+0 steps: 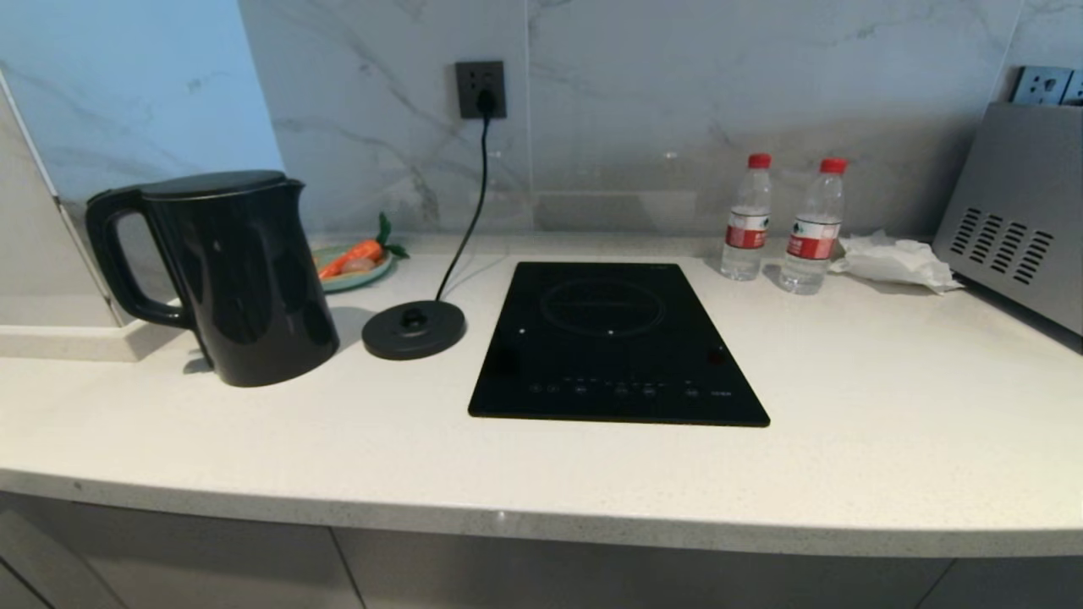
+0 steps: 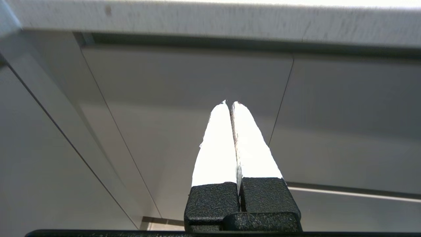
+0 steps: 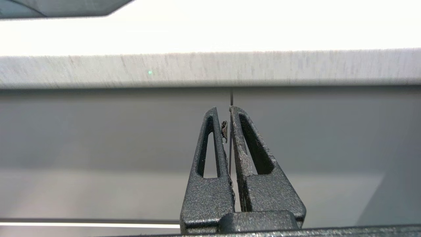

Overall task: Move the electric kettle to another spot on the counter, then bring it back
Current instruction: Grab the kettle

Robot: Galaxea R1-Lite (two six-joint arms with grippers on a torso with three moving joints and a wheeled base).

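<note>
the kettle stands upright at the left end of the counter, off its round base, which lies just beside it. a black hob sits mid-counter. the left gripper and the right gripper hang clenched and empty below the counter edge.

Black electric kettle upright, counter left end

I see an off-white speckled stone surface carrying a black glass hob at centre, a glossy black plastic kettle at nine o'clock, its round black base disc between them, two clear plastic bottles at two o'clock.
</note>
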